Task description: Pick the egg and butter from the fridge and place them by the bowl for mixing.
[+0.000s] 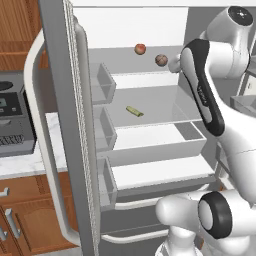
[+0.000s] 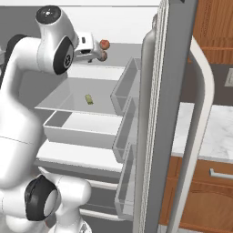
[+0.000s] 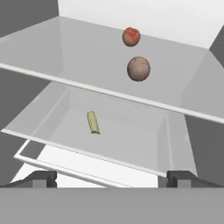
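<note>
Neither item has been retrieved: the egg rests on the upper shelf of the fridge, the butter one shelf below. The gripper is spread wide, empty.

In the left base view the arm hides the gripper and the right part of the fridge shelves, standing just right of the egg. The fridge door runs off the top and bottom edges. In the right base view the egg is partly covered by the gripper, whose jaws cannot be made out
</note>
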You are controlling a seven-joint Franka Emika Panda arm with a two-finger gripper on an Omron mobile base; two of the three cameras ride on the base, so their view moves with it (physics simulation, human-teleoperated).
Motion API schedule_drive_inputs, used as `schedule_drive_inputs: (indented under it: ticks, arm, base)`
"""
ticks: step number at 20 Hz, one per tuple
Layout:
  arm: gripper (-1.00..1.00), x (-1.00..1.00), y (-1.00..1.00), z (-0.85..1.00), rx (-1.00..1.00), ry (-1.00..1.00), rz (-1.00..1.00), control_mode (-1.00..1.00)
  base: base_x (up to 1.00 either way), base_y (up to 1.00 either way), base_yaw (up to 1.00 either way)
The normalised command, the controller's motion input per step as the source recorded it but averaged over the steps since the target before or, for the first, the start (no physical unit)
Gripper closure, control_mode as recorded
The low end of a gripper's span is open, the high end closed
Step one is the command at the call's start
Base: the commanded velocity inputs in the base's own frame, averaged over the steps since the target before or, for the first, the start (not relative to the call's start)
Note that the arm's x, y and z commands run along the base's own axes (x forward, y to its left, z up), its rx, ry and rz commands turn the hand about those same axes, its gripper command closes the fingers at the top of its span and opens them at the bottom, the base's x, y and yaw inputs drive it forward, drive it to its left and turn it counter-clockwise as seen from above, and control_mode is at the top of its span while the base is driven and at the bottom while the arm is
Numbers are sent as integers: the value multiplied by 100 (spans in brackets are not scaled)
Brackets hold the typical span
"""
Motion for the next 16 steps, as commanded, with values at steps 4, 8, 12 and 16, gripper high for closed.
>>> schedule_drive_inputs:
  ticks: [4,8,12,16]
  arm:
    - [-100,24,-4,1,0,-4,0,-100]
    - [-100,15,0,-6,0,-22,0,-100]
    - [-100,28,0,0,1,-15,0,-100]
    - [-100,24,0,-1,2,0,0,-100]
  base:
    - [0,0,0]
    - [0,0,0]
    - [0,0,0]
    - [0,0,0]
